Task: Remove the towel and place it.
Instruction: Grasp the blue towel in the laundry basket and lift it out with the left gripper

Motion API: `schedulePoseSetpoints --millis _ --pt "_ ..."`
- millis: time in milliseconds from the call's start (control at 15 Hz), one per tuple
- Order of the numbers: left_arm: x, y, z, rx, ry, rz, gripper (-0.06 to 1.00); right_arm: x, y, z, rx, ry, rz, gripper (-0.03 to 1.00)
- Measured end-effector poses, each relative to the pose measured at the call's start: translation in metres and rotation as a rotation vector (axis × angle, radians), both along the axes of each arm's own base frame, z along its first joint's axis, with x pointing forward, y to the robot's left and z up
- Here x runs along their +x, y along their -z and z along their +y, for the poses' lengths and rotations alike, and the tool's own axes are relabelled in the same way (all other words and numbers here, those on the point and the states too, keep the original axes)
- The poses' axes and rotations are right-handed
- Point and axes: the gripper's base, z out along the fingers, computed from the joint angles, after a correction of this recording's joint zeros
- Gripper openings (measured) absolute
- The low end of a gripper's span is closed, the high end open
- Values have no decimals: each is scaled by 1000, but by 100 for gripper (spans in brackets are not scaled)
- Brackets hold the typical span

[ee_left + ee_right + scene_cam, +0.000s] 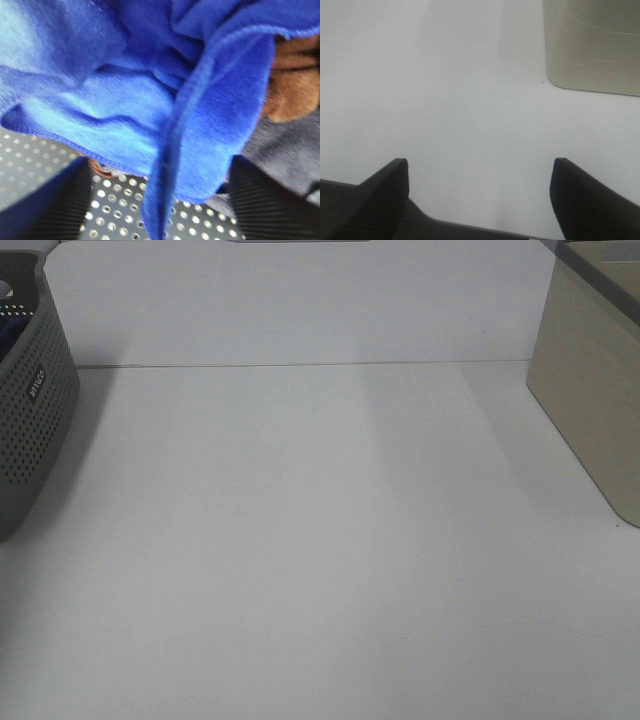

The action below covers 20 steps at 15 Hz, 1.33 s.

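Note:
The royal-blue plush towel (pixel 150 100) fills the left wrist view, crumpled inside the grey perforated basket (pixel 115 210). My left gripper (pixel 159 167) is open, with its dark fingers (pixel 55 205) on either side of a hanging fold of the towel. In the exterior high view the basket (pixel 40 410) stands at the table's left edge, and a sliver of dark blue (pixel 6 335) shows inside it. My right gripper (pixel 480 162) is open and empty above the bare white table (pixel 445 90). Neither arm shows in the exterior high view.
A brown plush cloth (pixel 292 85) and a grey cloth (pixel 280 150) lie beside the towel in the basket. A beige box (pixel 590 390) stands at the table's right edge and also shows in the right wrist view (pixel 592 45). The white table (pixel 320 540) spreads between basket and box.

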Motion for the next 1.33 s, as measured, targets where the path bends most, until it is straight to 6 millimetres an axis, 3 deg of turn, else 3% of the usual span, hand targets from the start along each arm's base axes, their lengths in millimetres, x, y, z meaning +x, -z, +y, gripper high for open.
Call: schedulePoseSetpoints --millis 67,133,333,867,1133,1333 --pt "1 0 0 4 9 -13 57 0 0 0 0 0 0 76" --pt "4 -1 0 5 21 -37 36 0 0 0 0 0 0 76" --pt "4 -1 0 2 22 -41 2 0 0 0 0 0 0 76" --pt "-1 -7 -1 -55 -152 -86 0 0 0 0 0 0 0 76" --pt "-17 -79 -19 -55 -140 -261 0 0 0 0 0 0 0 76" --pt "-43 -146 -39 -58 -92 -433 0 0 0 0 0 0 0 76"
